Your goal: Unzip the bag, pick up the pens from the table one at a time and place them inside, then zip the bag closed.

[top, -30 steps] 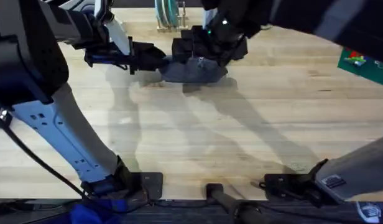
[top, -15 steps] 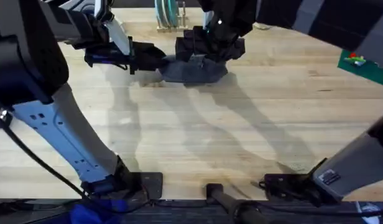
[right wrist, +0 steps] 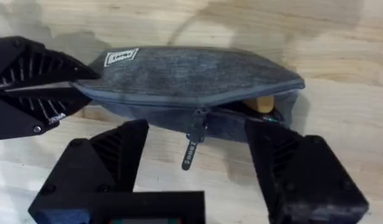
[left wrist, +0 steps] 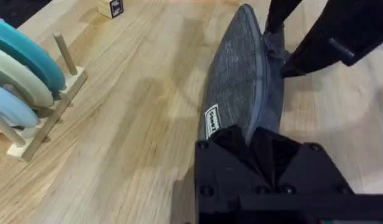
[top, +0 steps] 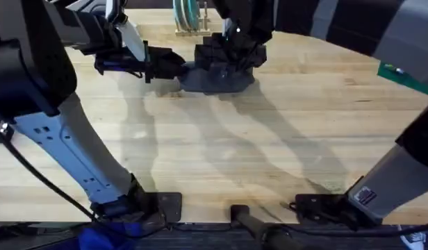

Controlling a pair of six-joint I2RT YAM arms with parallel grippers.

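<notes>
Bag (right wrist: pixel 198 78) lies on the far part of the worktop (top: pixel 269 153), lengthways between the two arms, next to a wooden rack of coloured plates (left wrist: pixel 27 81). The left pincer (left wrist: pixel 260 146) is clamped on one rounded end of the pouch, pinning the fabric. The right pincer (right wrist: pixel 194 155) hangs just over the zipper side with its fingers spread wide, the small dark pull tab (right wrist: pixel 190 149) dangling between them, not yet gripped. From the pull tab to the far end the zipper already gapes, and something yellowish shows inside the opening; the stretch toward the held end looks shut. I judge this to be a zipper step, though I cannot tell whether opening or closing. I see no pen lying loose on the wood. Next, the right fingers need to close on that slim tab and draw it along the seam while the left keeps its hold.
</notes>
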